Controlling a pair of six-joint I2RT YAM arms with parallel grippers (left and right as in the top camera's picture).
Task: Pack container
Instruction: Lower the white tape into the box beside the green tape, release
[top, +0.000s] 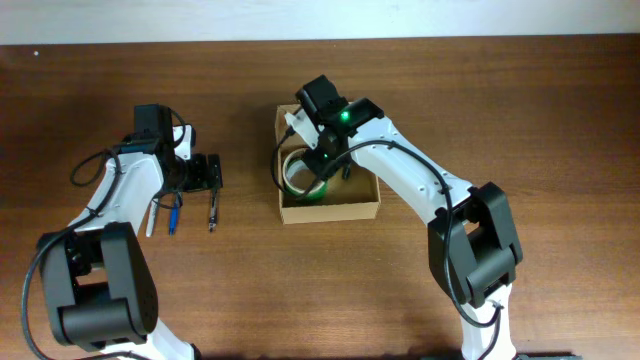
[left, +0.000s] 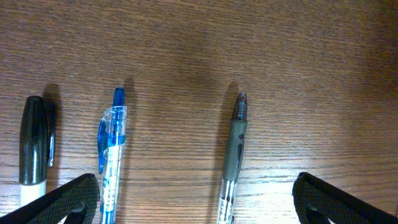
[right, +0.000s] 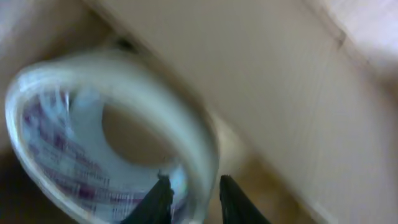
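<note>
The container (top: 366, 207) is a tan cardboard box, open, at the table's middle. My right gripper (top: 322, 172) reaches down into its left half. In the right wrist view its fingers (right: 193, 199) are slightly open around the wall of a clear tape roll (right: 74, 155), one finger inside the ring and one outside, next to the box's inner wall (right: 267, 81); this view is blurred. The tape roll (top: 296, 170) stands tilted in the box. My left gripper (top: 205, 172) is open and empty over the table, left of the box.
Three pens lie side by side below the left gripper: a black-capped marker (left: 32, 146), a blue pen (left: 112, 155) and a grey pen (left: 234, 155). The grey pen lies between the open left fingers (left: 196, 202). Overhead they show left of the box (top: 173, 215).
</note>
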